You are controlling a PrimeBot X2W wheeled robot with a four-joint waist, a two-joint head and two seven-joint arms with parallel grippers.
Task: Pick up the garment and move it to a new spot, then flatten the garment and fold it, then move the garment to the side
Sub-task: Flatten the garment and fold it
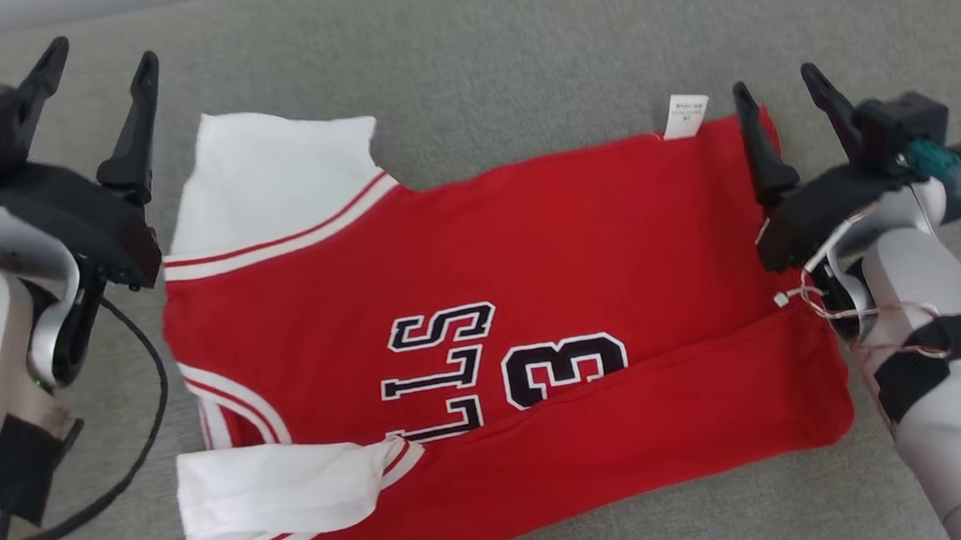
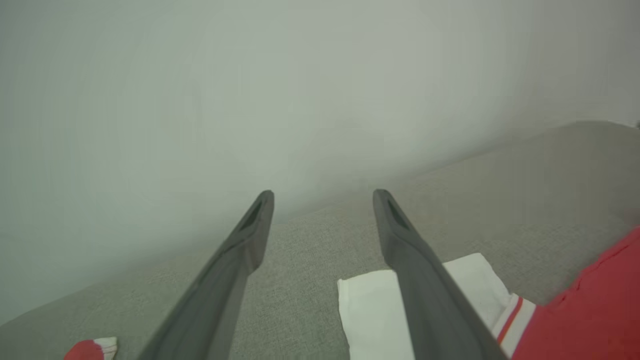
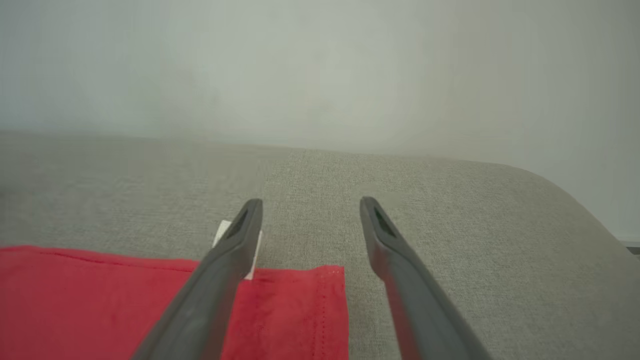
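The red jersey (image 1: pixel 532 257) lies spread on the grey fabric surface (image 1: pixel 513 49), collar end toward the robot's left and hem toward its right. Its near long edge is folded up over the front, covering part of the lettering. One white sleeve (image 1: pixel 272 175) lies flat at the far left, and a white label (image 1: pixel 684 115) sticks out past the far edge. The left end effector (image 1: pixel 103 55) is wide and empty beside that sleeve. The right end effector (image 1: pixel 777 79) is also wide and empty, over the far hem corner.
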